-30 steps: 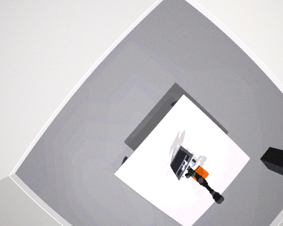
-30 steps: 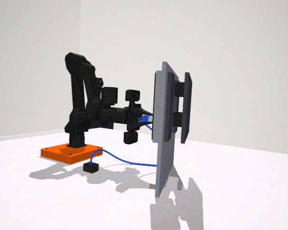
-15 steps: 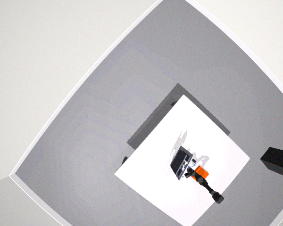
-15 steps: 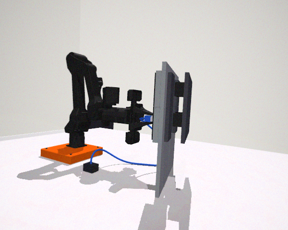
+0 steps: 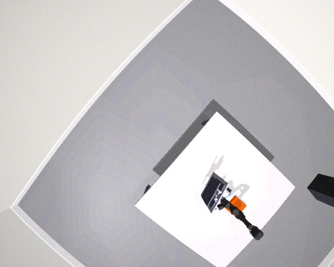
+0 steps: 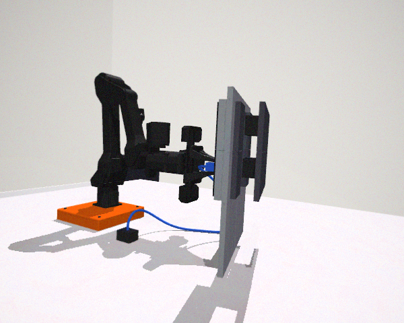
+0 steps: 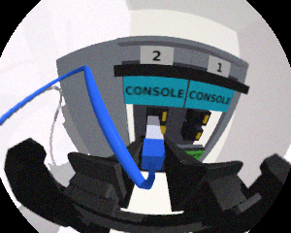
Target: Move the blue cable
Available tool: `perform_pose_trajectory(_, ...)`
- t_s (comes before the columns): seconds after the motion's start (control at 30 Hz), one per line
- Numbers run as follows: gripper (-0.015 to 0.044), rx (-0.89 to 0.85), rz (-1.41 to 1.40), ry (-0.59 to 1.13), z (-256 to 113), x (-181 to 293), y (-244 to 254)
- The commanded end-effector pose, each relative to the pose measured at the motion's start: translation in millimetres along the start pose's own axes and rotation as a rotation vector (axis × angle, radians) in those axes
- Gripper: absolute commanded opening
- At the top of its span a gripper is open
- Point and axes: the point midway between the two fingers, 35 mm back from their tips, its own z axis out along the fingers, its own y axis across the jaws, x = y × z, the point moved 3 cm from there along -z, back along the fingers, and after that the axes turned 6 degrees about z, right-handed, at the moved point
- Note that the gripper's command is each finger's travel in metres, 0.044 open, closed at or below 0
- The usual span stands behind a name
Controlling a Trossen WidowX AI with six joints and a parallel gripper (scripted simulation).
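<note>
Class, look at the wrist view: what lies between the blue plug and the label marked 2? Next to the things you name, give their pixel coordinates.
Between the blue plug point(image 7: 152, 154) and the label marked 2 point(image 7: 156, 55) lie a dark strip point(image 7: 150, 71) and a teal CONSOLE sign point(image 7: 154, 91), seen in the wrist view.

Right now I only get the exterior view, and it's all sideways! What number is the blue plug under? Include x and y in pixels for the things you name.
Observer: Number 2. In the wrist view, the blue plug point(image 6: 209, 167) point(image 7: 152, 154) points up toward the opening beneath the number 2 label point(image 7: 156, 55).
Operator: Are there any words there?
Observer: Yes, a teal label point(image 7: 154, 91) reading CONSOLE sits just under the 2, and another teal label point(image 7: 210, 97) saying the same is beside it, under the number 1 label point(image 7: 219, 67).
Operator: Is something plugged in under the 1?
Observer: No plug shows there. I see two dark sockets with yellow bits, and a green label point(image 7: 194, 154) below them.
</note>
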Motion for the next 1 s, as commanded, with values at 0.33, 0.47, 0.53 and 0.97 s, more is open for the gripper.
perform_pose_trajectory(0.33,0.0000,0.014,0.002,0.001,8.1,-1.6,-3.4)
perform_pose_trajectory(0.47,0.0000,0.015,0.002,0.001,10.1,-2.1,-3.4)
perform_pose_trajectory(0.53,0.0000,0.015,0.002,0.001,11.0,-2.3,-3.4)
perform_pose_trajectory(0.97,0.0000,0.016,0.003,0.001,17.4,-3.8,-3.4)
